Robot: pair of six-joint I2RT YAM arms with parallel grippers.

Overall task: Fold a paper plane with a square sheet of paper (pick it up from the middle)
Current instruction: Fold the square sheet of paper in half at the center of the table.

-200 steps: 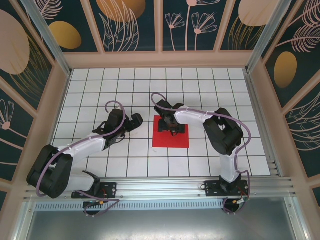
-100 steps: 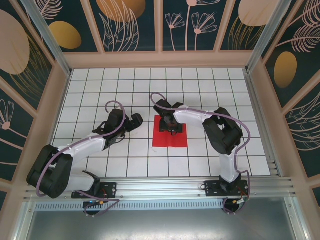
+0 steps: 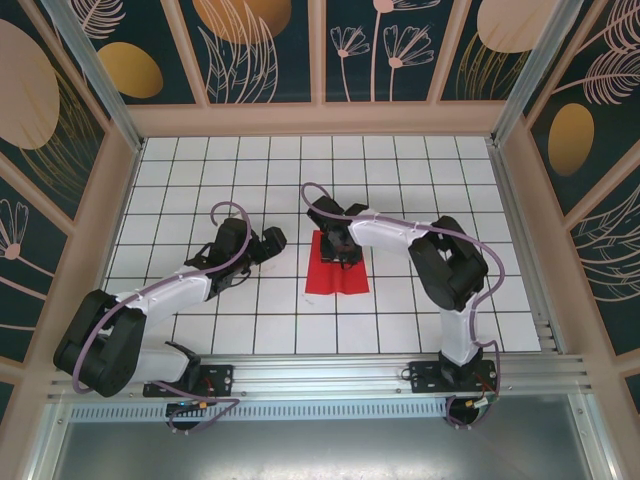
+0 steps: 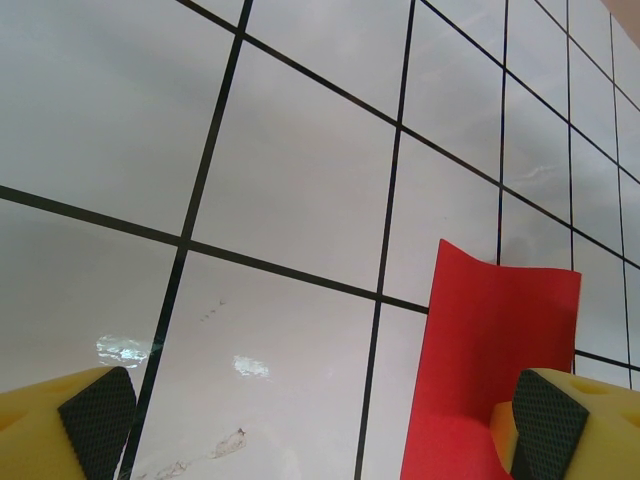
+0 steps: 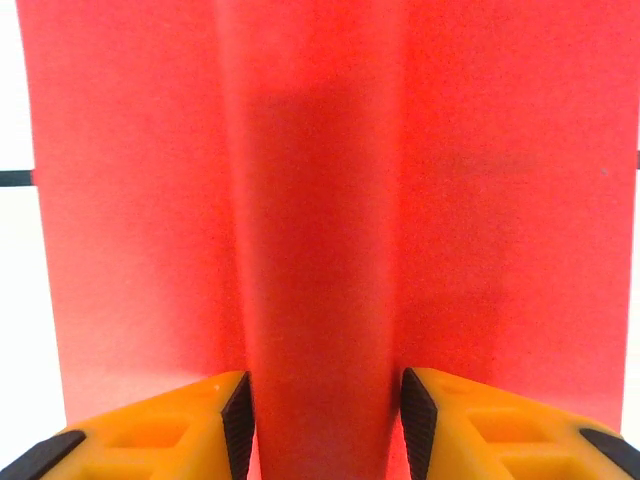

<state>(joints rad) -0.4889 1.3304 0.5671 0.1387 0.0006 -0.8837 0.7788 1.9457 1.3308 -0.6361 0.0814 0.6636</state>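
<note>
The square sheet of paper (image 3: 337, 276) is bright red and lies on the white tiled floor, its middle pushed up into a ridge (image 5: 320, 250). My right gripper (image 3: 338, 250) comes down on the sheet's centre, and its black pads (image 5: 238, 415) press on both sides of that ridge. In the right wrist view the sheet (image 5: 500, 200) spreads out to either side of the right gripper (image 5: 322, 415). My left gripper (image 3: 273, 240) hovers about one tile left of the sheet, wide open with nothing between its fingers. In the left wrist view the sheet's curled edge (image 4: 500, 340) rises beside the right-hand pad (image 4: 548, 425) of the left gripper (image 4: 320, 430).
White tiles with black grid lines (image 3: 400, 180) cover the floor. Patterned walls with wooden frames (image 3: 320, 60) enclose it on three sides. A metal rail (image 3: 330, 375) with both arm bases runs along the near edge.
My right gripper's jaws have closed inward on the sheet's middle, bunching it into a ridge. The sheet now looks narrower from above. The left arm has stayed still.
</note>
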